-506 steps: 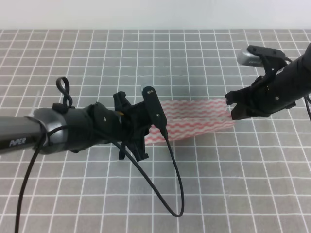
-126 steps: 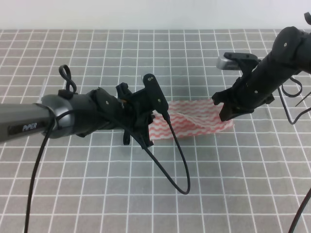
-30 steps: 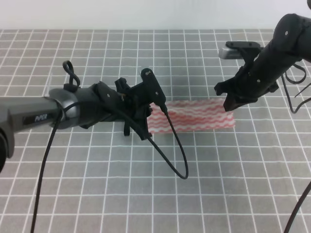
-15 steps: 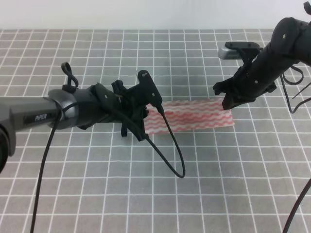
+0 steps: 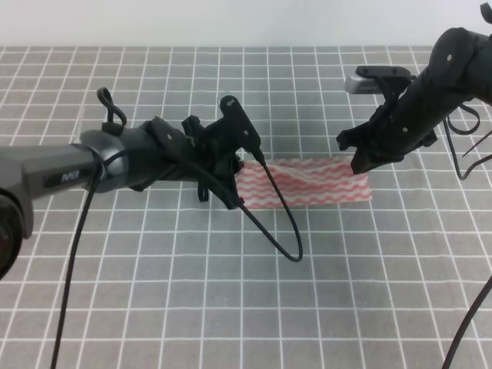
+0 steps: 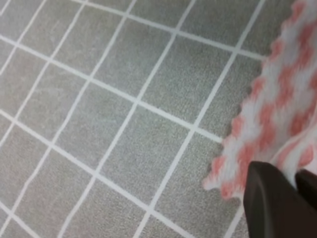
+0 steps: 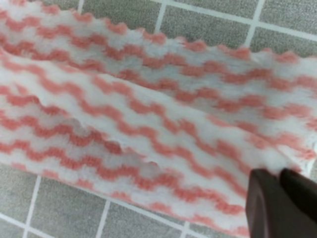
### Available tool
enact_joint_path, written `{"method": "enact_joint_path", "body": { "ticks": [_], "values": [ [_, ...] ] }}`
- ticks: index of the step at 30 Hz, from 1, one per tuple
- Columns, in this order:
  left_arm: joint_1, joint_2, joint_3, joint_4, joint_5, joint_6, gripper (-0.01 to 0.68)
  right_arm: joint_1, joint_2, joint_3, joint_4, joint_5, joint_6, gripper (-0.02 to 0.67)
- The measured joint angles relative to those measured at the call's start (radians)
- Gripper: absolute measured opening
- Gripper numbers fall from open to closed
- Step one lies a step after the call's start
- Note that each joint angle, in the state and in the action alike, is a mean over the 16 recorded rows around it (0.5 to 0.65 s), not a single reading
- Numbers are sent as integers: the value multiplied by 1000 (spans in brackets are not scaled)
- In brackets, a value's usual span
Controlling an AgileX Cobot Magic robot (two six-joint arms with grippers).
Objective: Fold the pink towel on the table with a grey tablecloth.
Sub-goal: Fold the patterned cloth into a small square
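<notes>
1. The towel [image 5: 307, 183] lies folded into a long strip on the table [image 5: 231, 307]
2. Left gripper [image 6: 292, 181] is pinched on its left end
3. Right gripper [image 7: 282, 184] is pinched on its right end

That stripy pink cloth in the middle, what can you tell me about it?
The pink towel is thin, soft-looking cloth with pink-and-white wavy stripes and zigzag-cut edges. It lies folded into a long flat band on the grey gridded tablecloth. The left gripper meets its one end, the right gripper the other; layers overlap loosely.
</notes>
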Motion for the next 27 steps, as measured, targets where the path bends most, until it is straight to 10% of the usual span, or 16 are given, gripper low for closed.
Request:
{"method": "enact_joint_path", "body": {
  "ticks": [15, 27],
  "values": [
    [6, 19, -11, -21, 18, 5, 27, 0, 5, 0, 20, -17, 0, -15],
    [6, 22, -11, -41, -31, -1, 267, 0, 5, 0, 38, -55, 0, 24]
  ]
}}
